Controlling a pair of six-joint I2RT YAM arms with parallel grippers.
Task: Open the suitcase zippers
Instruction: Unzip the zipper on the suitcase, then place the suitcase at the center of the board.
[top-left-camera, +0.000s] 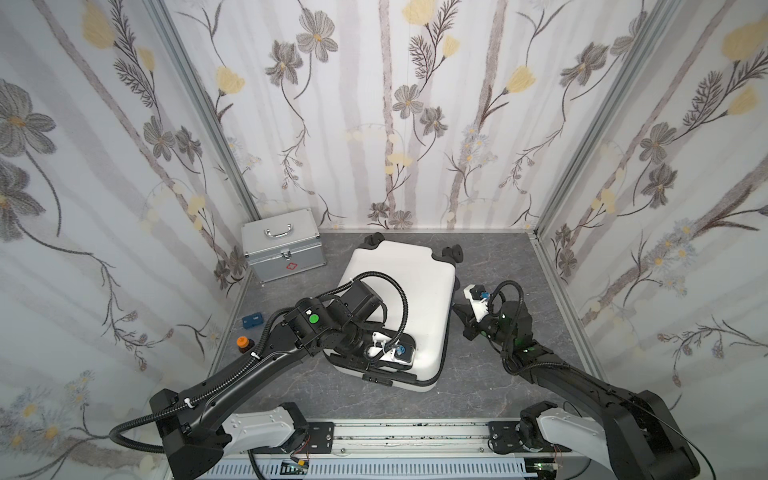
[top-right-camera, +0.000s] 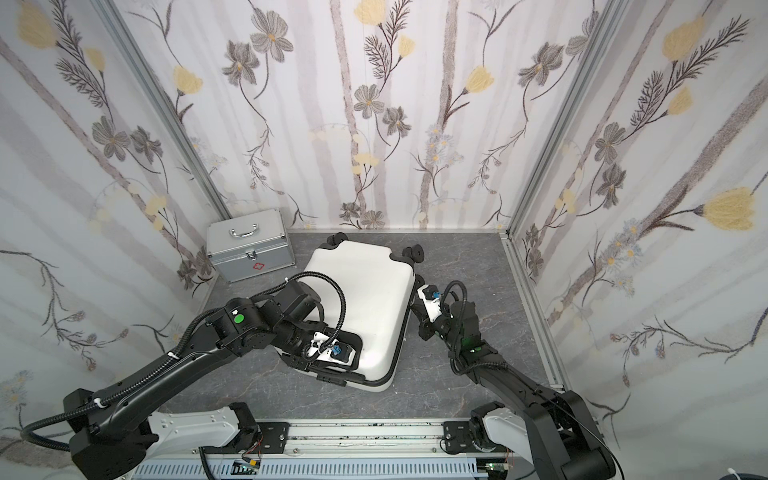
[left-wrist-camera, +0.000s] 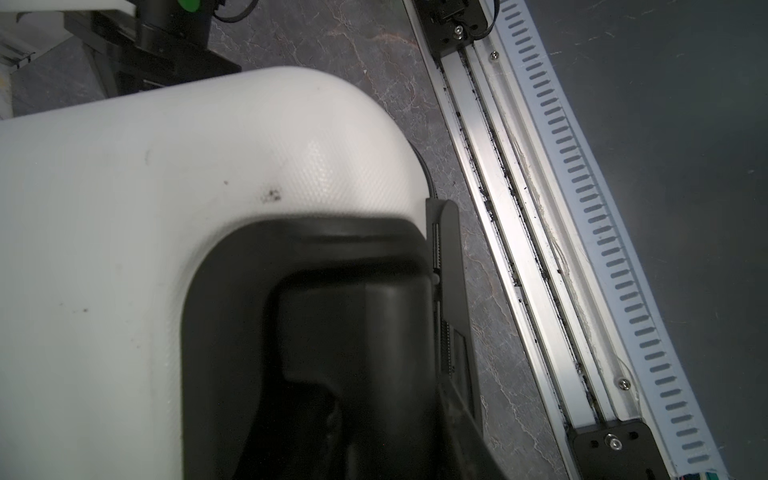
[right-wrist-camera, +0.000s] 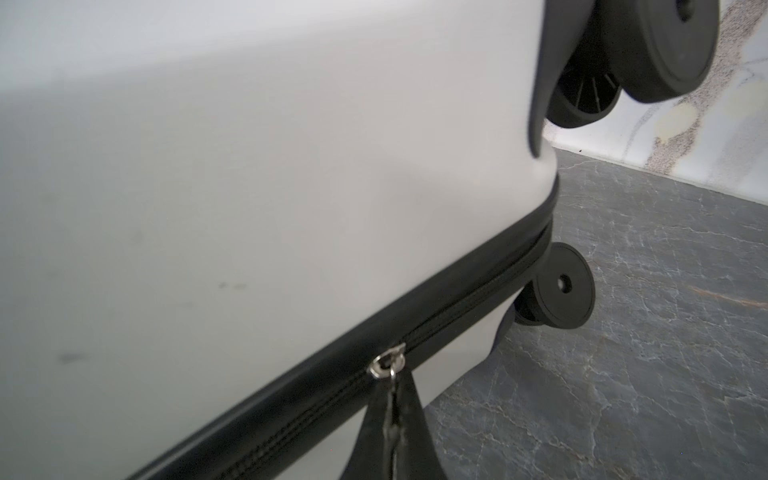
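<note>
The white suitcase (top-left-camera: 409, 282) lies flat on the grey table, wheels (top-left-camera: 453, 252) toward the back wall. Its dark zipper band (right-wrist-camera: 478, 303) runs along the side seam, closed on both sides of the metal slider (right-wrist-camera: 388, 368). At the suitcase's right side my right gripper (right-wrist-camera: 395, 403) (top-left-camera: 457, 307) is shut on the zipper pull hanging from that slider. My left gripper (top-left-camera: 386, 359) (left-wrist-camera: 407, 365) sits at the black handle recess (left-wrist-camera: 232, 316) near the front edge. One of its fingers (left-wrist-camera: 451, 291) is outside the edge and the other is inside the recess, clamping the rim.
A silver case with a red cross (top-left-camera: 282, 245) stands at the back left. A small blue box (top-left-camera: 252, 321) and an orange-capped bottle (top-left-camera: 244, 344) lie by the left wall. An aluminium rail (top-left-camera: 411, 432) borders the table (top-left-camera: 519, 266) in front, and flowered walls enclose the other sides.
</note>
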